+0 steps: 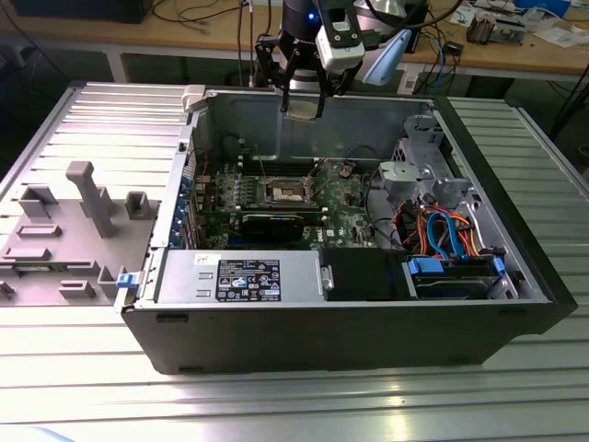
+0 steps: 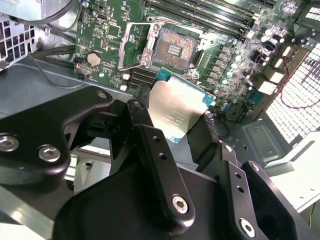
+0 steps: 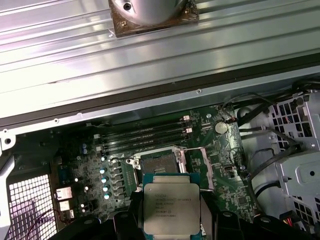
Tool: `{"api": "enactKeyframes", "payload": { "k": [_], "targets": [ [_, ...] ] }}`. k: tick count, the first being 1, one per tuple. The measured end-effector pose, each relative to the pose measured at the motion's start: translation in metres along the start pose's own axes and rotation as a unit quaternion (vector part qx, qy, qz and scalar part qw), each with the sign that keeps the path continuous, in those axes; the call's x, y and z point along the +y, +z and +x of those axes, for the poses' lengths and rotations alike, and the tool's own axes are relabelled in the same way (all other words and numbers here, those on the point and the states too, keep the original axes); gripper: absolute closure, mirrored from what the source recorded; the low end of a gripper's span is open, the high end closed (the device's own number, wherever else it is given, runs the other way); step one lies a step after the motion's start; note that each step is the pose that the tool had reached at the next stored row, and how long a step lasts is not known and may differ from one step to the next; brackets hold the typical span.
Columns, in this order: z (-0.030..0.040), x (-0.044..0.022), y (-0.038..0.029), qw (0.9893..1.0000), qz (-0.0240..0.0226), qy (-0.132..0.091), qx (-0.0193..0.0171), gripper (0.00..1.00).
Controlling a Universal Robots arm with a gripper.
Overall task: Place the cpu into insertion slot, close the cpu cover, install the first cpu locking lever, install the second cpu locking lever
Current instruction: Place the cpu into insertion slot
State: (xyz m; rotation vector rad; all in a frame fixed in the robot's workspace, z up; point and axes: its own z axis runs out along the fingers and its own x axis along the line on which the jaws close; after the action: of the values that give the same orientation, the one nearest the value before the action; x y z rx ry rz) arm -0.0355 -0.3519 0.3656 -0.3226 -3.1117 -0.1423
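My gripper (image 1: 302,98) hangs above the back wall of the open computer case, shut on the cpu (image 1: 303,104). In both wrist views the cpu (image 2: 177,107) (image 3: 171,207) lies flat between the black fingers (image 2: 150,145), its silver-grey top showing. The insertion slot (image 1: 285,191) (image 2: 175,48) (image 3: 157,164) sits on the green motherboard below, with its dark pin field bare. The cpu cover (image 2: 123,47) stands swung open beside the slot.
A silver power supply (image 1: 239,276) and a black drive box (image 1: 363,274) line the case's near wall. A metal drive cage (image 1: 428,175) with blue and orange cables (image 1: 446,230) is at the exterior view's right. A grey fixture tray (image 1: 64,221) lies at its left.
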Motion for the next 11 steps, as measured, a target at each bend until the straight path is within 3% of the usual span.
{"api": "enactKeyframes", "payload": {
  "k": [11],
  "targets": [
    [0.0000,0.0000,0.0000,1.0000,-0.0001,0.003,-0.0003,0.46]
  ]
}}
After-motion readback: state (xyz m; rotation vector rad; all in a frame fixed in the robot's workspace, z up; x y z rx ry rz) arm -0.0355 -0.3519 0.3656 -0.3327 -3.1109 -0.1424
